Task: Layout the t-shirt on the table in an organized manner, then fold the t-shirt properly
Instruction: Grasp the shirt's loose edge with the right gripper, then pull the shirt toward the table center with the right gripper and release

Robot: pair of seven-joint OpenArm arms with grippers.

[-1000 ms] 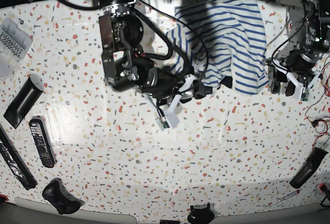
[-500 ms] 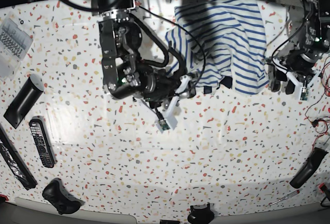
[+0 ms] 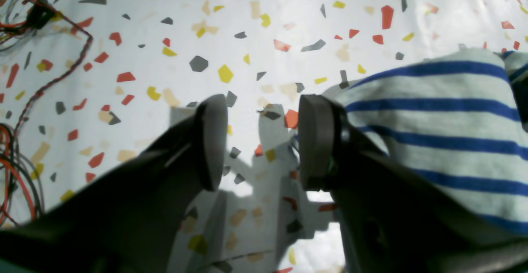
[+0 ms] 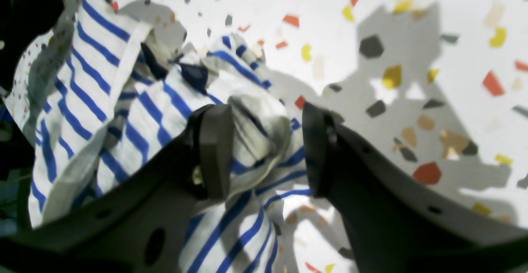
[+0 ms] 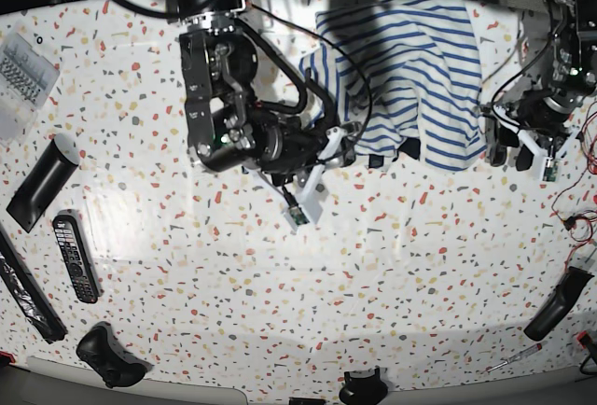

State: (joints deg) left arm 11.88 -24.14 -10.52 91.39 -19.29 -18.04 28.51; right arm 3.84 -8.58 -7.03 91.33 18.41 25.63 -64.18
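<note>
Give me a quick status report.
Right pincer open, straddling a t-shirt fold. Left pincer open, empty, beside the hem. Shirt bunched, unfolded. Nothing in the way.

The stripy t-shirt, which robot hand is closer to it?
Right. The right gripper has a bunched fold of the t-shirt between its open jaws. The left gripper sits just beside the shirt's edge, over bare table.

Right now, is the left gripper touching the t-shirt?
Cannot tell. In the left wrist view the left gripper has only bare table between its open jaws, but the t-shirt lies right beside one finger, with no visible gap or contact.
</note>
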